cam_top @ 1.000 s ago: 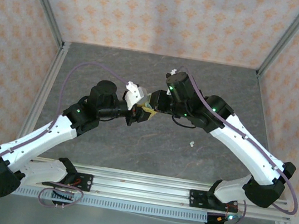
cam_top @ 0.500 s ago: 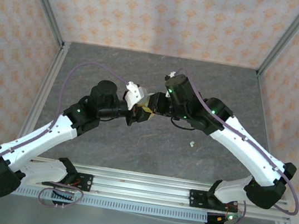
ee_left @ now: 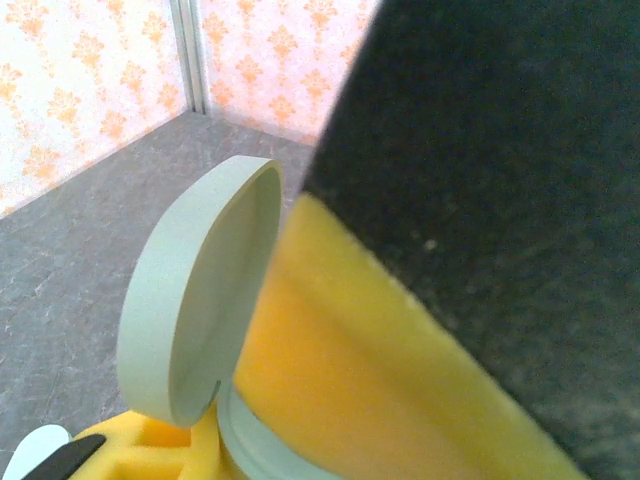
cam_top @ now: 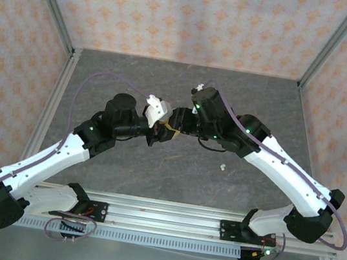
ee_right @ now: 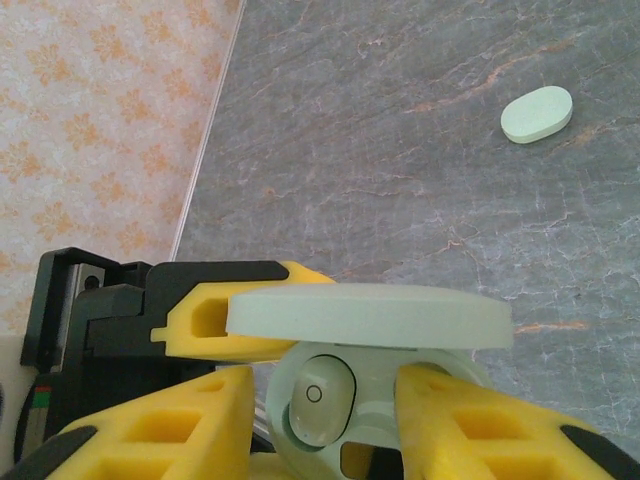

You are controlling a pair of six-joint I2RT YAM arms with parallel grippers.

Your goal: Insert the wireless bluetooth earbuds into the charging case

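R gripper (ee_right: 328,388) jaws stand partly apart, holding nothing. Bud (ee_right: 318,400) sits between them, in the case (ee_right: 370,318) that L gripper (cam_top: 166,131) clamps. Pull back straight, w/o brushing bud; check it seats fully.

I can read no text, brand, number or label in any of my views. On the earbud (ee_right: 318,405) that sits inside the open charging case (ee_right: 370,318) I see only a small ring mark (ee_right: 313,393), which is not a letter. At the left edge of the right wrist view there is a small red and green patch (ee_right: 38,405) on a black block (ee_right: 90,330); it is too blurred for me to read. The wall paper (ee_right: 90,100) carries only an orange ornament and no writing.
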